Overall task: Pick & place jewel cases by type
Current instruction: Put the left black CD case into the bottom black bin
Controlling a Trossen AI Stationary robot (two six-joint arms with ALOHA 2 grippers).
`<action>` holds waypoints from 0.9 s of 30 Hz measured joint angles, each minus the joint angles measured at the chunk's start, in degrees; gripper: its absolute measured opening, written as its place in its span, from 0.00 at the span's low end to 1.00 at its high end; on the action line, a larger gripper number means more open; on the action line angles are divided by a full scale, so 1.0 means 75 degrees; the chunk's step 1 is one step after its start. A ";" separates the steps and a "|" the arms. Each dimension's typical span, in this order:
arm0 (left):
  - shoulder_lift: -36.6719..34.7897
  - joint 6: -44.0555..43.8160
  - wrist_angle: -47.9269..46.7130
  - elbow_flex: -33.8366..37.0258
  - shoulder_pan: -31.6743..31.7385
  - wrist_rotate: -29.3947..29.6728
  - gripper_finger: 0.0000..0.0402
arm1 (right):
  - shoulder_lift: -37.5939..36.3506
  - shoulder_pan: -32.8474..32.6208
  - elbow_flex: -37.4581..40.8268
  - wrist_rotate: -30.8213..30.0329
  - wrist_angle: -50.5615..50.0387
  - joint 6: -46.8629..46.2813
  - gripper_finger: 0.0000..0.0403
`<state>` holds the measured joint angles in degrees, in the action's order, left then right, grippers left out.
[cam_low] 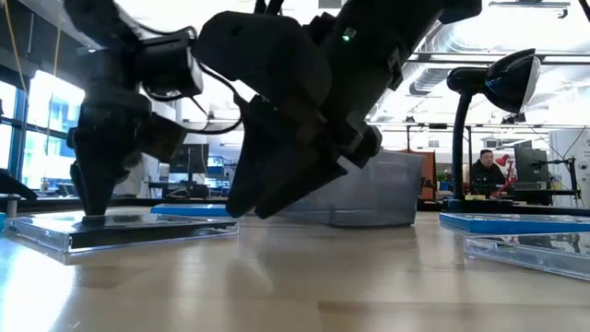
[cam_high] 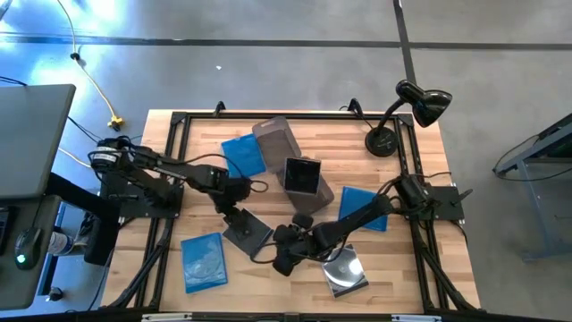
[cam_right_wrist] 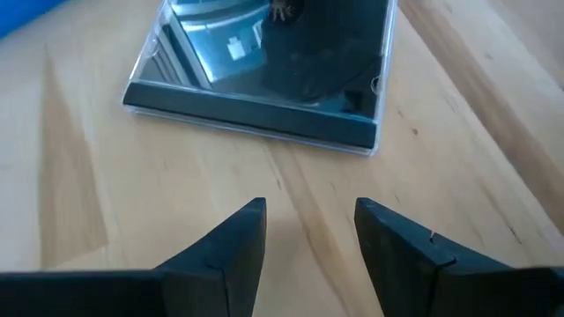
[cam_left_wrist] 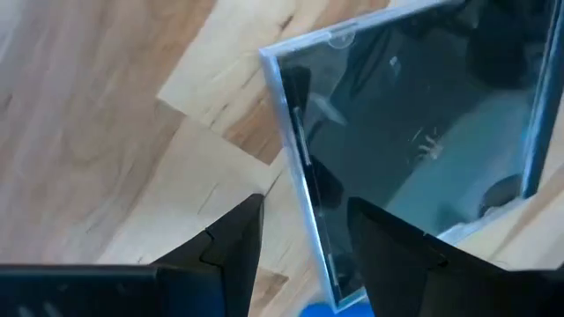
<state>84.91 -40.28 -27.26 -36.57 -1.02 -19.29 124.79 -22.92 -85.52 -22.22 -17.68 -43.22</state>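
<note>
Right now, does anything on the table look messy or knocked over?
Yes. The two smoky-grey tubs at the table's middle lie skewed, one overlapping the other, and the jewel cases are scattered at different angles around them. Nothing looks broken.

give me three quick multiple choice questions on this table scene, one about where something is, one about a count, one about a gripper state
1. Where does the black desk lamp stand on the table?
A. far right corner
B. near left corner
C. dead centre

2. How many translucent blue jewel cases lie on the table?
A. one
B. three
C. five

3. How does the left gripper stand by the dark jewel case?
A. shut tight, lifting the case
B. open, its fingers astride one edge of the case lying flat
C. parked off the table

Answers:
1. A, the high view shows the lamp base by the far right corner.
2. B, blue cases lie at far left, near left and right.
3. B, the left wrist view shows a gap between the fingers with the case's edge in it.
</note>
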 joint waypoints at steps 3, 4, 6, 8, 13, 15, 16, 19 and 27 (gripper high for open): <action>-0.0018 -0.0091 0.0354 0.0208 0.0002 -0.0091 0.42 | 0.0003 0.0006 0.0000 0.0122 -0.0001 -0.0026 0.43; -0.0011 -0.0090 0.0375 0.0188 0.0003 -0.0117 0.42 | 0.0003 0.0006 0.0000 0.0133 -0.0001 -0.0033 0.43; 0.0007 -0.0071 0.0460 0.0151 -0.0003 -0.0145 0.42 | 0.0005 0.0022 0.0000 0.0176 0.0002 -0.0033 0.43; 0.0034 -0.0074 0.0478 0.0111 -0.0008 -0.0174 0.42 | 0.0009 0.0068 -0.0065 0.0277 -0.0071 0.0023 0.43; 0.0049 -0.0072 0.0526 0.0084 -0.0017 -0.0170 0.42 | 0.0017 0.0119 -0.0709 0.0392 -0.0483 0.0633 0.43; 0.0049 -0.0076 0.0527 0.0084 -0.0017 -0.0176 0.42 | 0.0017 0.0111 -0.0990 0.0514 -0.0790 0.0733 0.43; 0.0052 -0.0095 0.0531 0.0084 -0.0017 -0.0179 0.42 | 0.0017 0.0108 -0.1101 0.0636 -0.0888 0.0714 0.43; 0.0052 -0.0129 0.0534 0.0084 -0.0017 -0.0207 0.42 | 0.0017 0.0039 -0.1230 0.0996 -0.0938 0.0488 0.43; 0.0055 -0.0274 0.0557 0.0084 -0.0017 -0.0213 0.42 | 0.0090 -0.0176 -0.1233 0.1648 -0.0860 0.0143 0.43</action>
<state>85.32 -42.34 -23.08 -35.94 -1.15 -20.88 125.47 -24.24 -94.76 -9.86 -24.13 -42.14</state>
